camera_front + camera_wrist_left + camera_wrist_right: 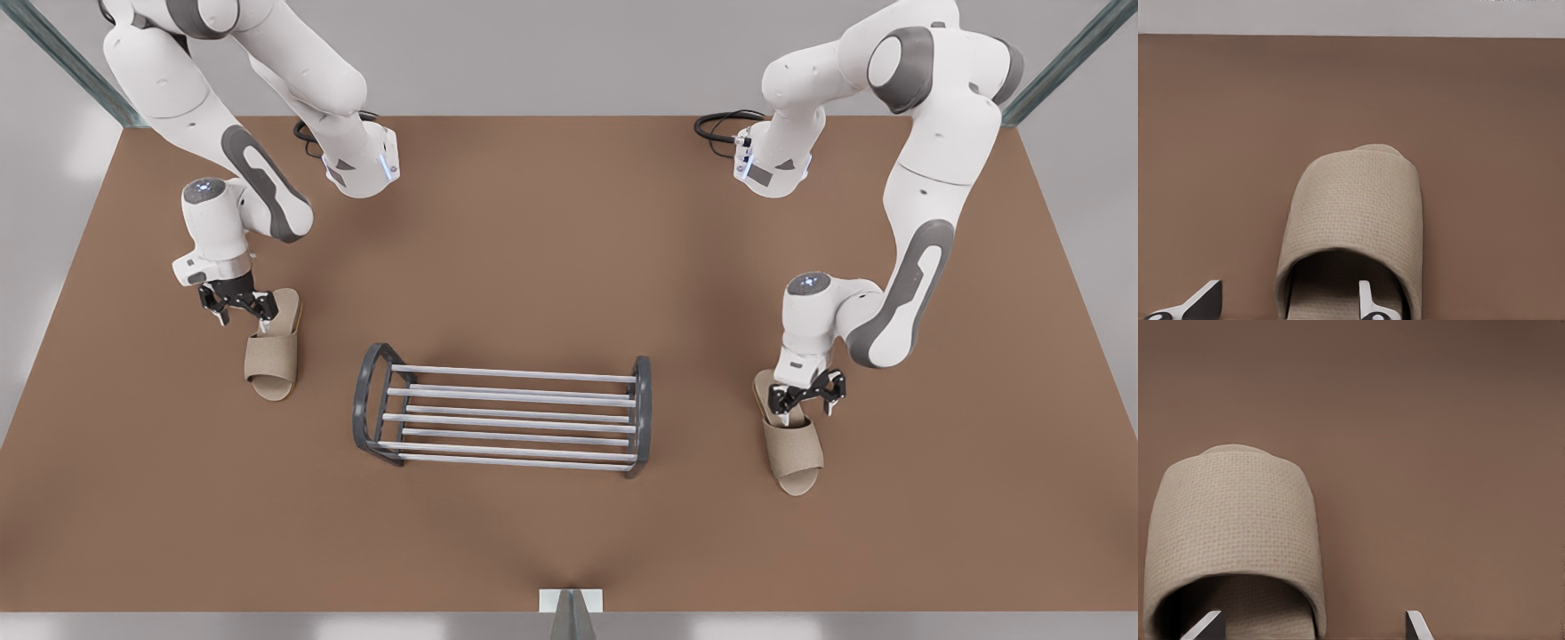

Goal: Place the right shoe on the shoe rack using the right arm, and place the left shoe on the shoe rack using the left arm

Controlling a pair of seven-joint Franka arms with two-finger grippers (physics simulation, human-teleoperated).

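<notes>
2 open-toed beige slippers with a woven upper lie flat on the brown table [569,222], well apart, one on each side of the shoe rack [511,418], their toes toward the near edge. The rack stands empty in the middle: dark grey curved end frames joined by about 7 silver-grey bars. The left shoe [791,444] [1351,207] lies at the front view's right, and the left gripper [807,394] [1285,293] hangs low over its heel end with its fingers spread, 1 finger [1366,299] reaching into the slipper's mouth and the other outside its edge. The right shoe [271,356] [1231,520] lies at the front view's left. The right gripper [238,305] [1313,620] is down at its heel end, also spread wide, with 1 finger [1208,623] at the slipper's mouth and the other over bare table.
</notes>
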